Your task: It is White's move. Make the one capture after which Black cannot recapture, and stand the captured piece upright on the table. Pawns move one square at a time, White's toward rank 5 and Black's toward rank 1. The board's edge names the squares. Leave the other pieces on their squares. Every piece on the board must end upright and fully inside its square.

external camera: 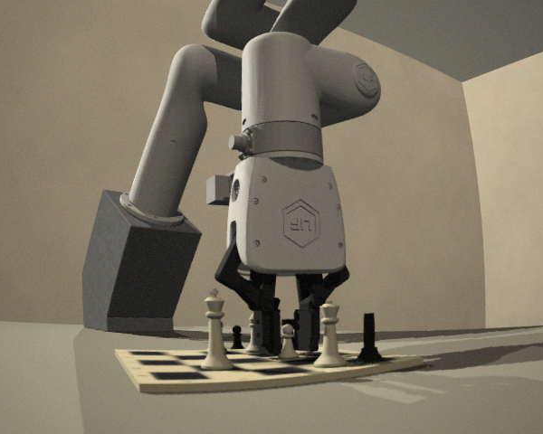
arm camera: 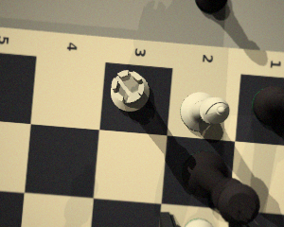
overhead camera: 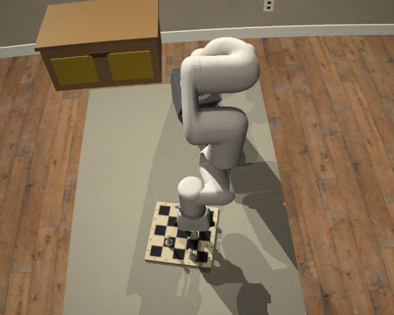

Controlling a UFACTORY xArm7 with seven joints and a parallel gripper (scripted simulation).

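gripper state: [abbr. grp] gripper (overhead camera: pixel 193 222) (external camera: pixel 288 349) partly spread, pads apart, low over bd; no clear pinch seen
pawn: white pawn (external camera: pixel 288 343), upright, in front of finger gap, ext. view
king: white king (external camera: pixel 215 334) (overhead camera: pixel 169 240), upright on bd, approx. 9 o'clock of grp, ext.
queen: white crowned pc (external camera: pixel 329 334) (overhead camera: pixel 191 254), upright, approx. 3 o'clock, ext.
black slab-top: black slab-topped pc (external camera: pixel 368 338), farther out, 3 o'clock, ext.
wrist ref: tall black pc (arm camera: pixel 222 189), rank 2
rook: white rook (arm camera: pixel 129 91), rank 3 dark sq., 10–11 o'clock of ref
slotted head: white round-headed pc (arm camera: pixel 204 111), rank 2 light sq., 11–12 o'clock
rank 1: dark pc (arm camera: pixel 275 104), dark sq., 1 o'clock
off-bd: black round pc (arm camera: pixel 211 4), partly cropped, 12 o'clock
board: chessboard (overhead camera: pixel 150 260) (external camera: pixel 168 387) (arm camera: pixel 71 38), under pcs
capture target: can't tell
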